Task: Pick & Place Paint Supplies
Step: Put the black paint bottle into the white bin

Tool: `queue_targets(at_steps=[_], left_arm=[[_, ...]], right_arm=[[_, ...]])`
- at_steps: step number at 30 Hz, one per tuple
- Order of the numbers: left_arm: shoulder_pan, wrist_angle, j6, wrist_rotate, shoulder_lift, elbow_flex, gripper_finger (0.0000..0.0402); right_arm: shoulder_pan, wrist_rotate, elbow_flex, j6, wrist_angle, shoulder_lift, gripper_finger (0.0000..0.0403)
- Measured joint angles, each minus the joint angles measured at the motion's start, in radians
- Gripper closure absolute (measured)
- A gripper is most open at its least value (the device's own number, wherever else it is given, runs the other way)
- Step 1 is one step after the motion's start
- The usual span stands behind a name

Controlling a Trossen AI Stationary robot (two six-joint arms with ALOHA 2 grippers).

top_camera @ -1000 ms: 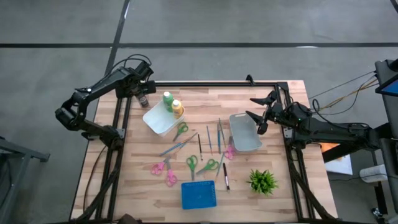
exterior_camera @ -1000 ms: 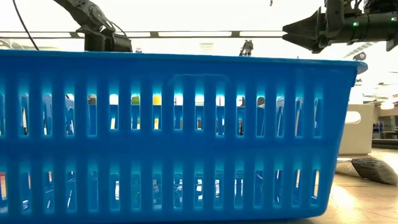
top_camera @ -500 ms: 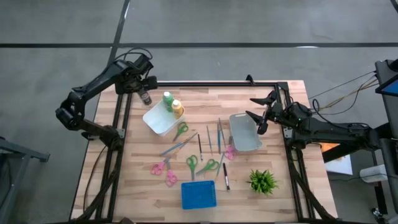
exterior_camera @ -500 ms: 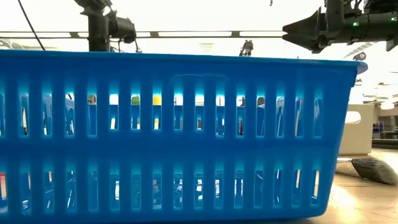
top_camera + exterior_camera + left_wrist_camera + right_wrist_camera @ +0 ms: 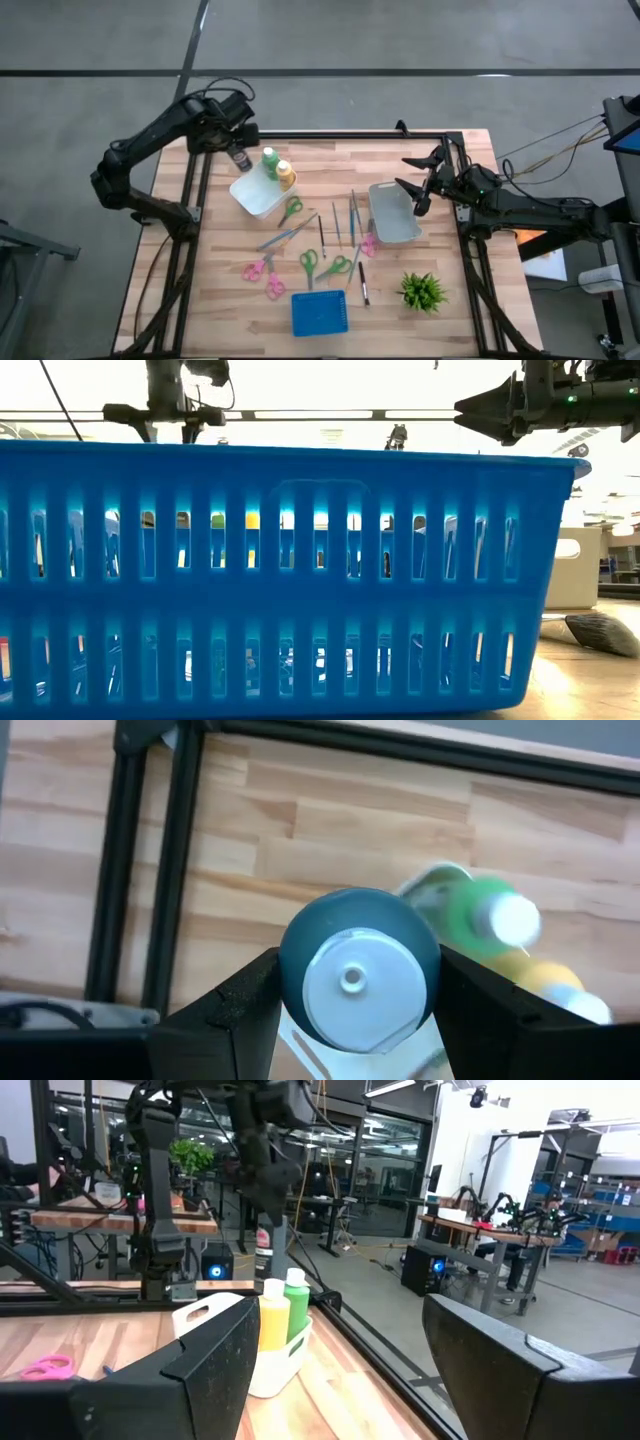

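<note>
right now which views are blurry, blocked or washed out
Low view: the blue basket fills the frame and blocks the table, with a washed-out bright backdrop above it. Left wrist view: the dark grey bottle in the left claw is fairly sharp, while the green bottle and yellow-orange bottle behind it are blurred. High view: evenly lit and clear. Right wrist view: sharp, with bright ceiling lights.

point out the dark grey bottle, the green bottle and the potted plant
dark grey bottle (image 5: 357, 982): left wrist view, on its pale round cap, between the left pincer's fingers
green bottle (image 5: 269, 161): high view, on its body in the white bin
potted plant (image 5: 422, 291): high view, on its leaves
</note>
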Motion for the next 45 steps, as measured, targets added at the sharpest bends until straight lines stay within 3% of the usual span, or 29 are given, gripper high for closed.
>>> queue_targets(at_steps=[15, 26, 45], left_arm=[[-0.258, -0.001, -0.277, -0.08, 0.007, -0.015, 0.0188], [-0.27, 0.101, -0.336, -0.024, 0.008, -0.187, 0.0188], [-0.258, 0.281, -0.337, -0.03, 0.008, -0.395, 0.0188]], right_arm=[[0.0, 0.0, 0.0, -0.002, 0.0, 0.0, 0.0125], [0.0, 0.0, 0.0, 0.0, 0.0, 0.0, 0.0125], [0.0, 0.0, 0.0, 0.0, 0.0, 0.0, 0.0125]])
